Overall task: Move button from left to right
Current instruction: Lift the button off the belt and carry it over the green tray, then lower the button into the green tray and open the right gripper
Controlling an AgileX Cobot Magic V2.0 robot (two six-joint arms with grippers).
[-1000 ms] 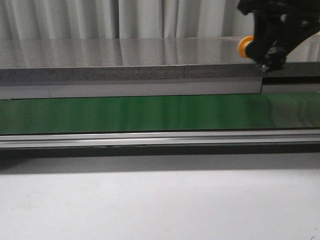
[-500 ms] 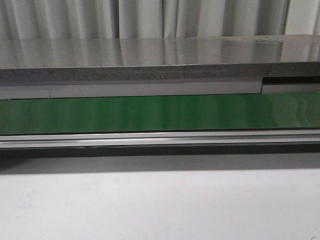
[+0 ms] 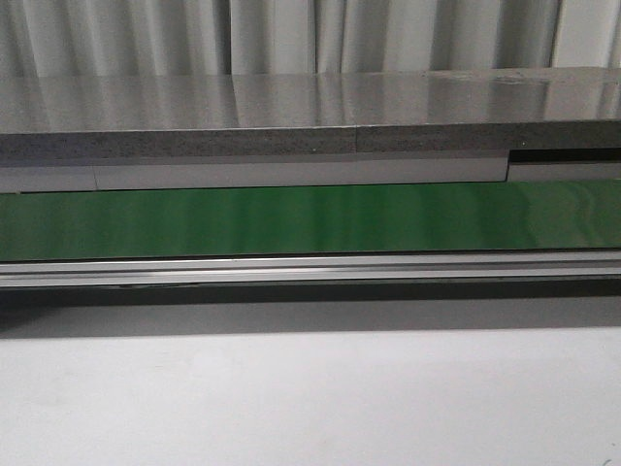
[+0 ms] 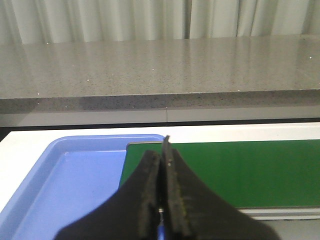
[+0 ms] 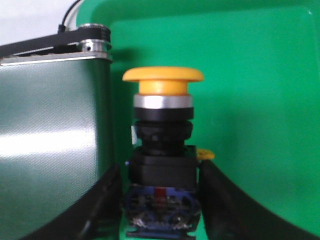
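Note:
The button (image 5: 162,115) shows only in the right wrist view: a yellow-orange cap, a silver ring and a black body with a blue base. It is held on its side between the fingers of my right gripper (image 5: 161,200), which is shut on its body over a green tray (image 5: 260,100). I cannot tell if its base touches the tray floor. My left gripper (image 4: 162,150) is shut and empty, above the edge where a blue tray (image 4: 75,180) meets the green belt (image 4: 240,170). Neither gripper nor the button shows in the front view.
The green conveyor belt (image 3: 310,218) runs across the front view with a grey stone counter (image 3: 291,107) behind it and a white table in front. In the right wrist view the belt's end (image 5: 50,140) and its roller (image 5: 92,37) lie just beside the button.
Earlier my right arm held the button at the front view's upper right. It then moved out of that view to the right and stays out.

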